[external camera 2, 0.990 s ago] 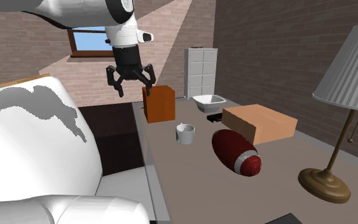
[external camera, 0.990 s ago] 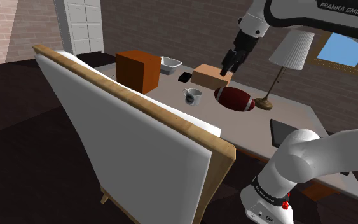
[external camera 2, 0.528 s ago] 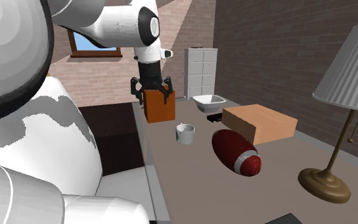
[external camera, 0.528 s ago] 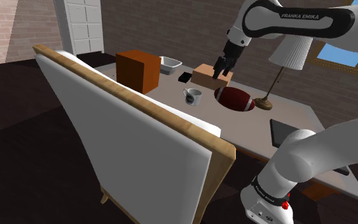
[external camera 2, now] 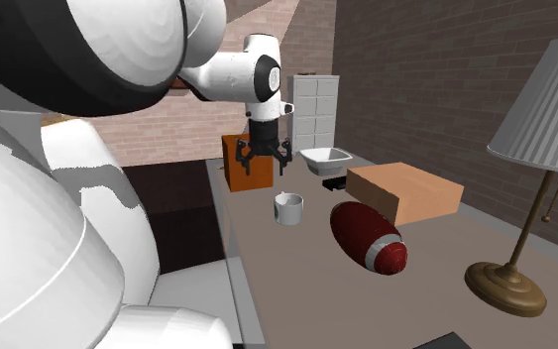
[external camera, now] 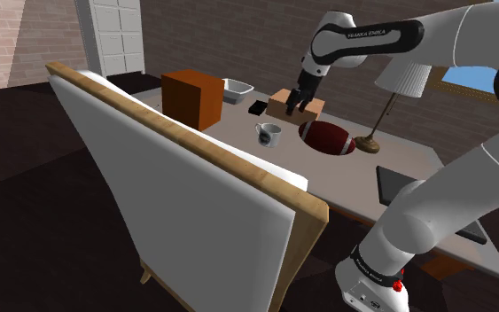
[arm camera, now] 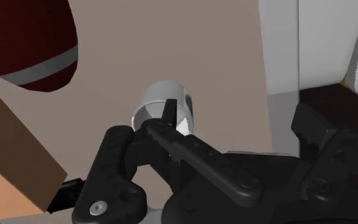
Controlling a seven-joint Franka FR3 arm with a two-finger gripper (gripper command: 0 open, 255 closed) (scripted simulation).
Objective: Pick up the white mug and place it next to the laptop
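The white mug (external camera: 268, 135) stands upright on the grey table (external camera: 398, 151), between an orange-brown box and a dark red football. My black gripper (external camera: 297, 105) hangs in the air, open and holding nothing. In the second exterior view the gripper (external camera 2: 264, 159) is above the mug (external camera 2: 288, 208) and a little behind it, not touching. The wrist view looks down on the mug (arm camera: 165, 107) just past the fingers. The dark laptop (external camera: 396, 184) lies flat near the table edge by the stand.
The football (external camera: 327, 138), a tan cardboard box (external camera: 293, 99) and a lamp (external camera: 404, 71) stand near the mug. An orange-brown box (external camera: 192, 97), a white tray (external camera: 237, 89) and a small black item (external camera: 258, 107) lie farther off. A white armchair (external camera: 176, 186) flanks the table.
The arm has swung over and come down. My gripper moved to the shoulder view's left and lower, from high above the table to just above the mug. It stayed open.
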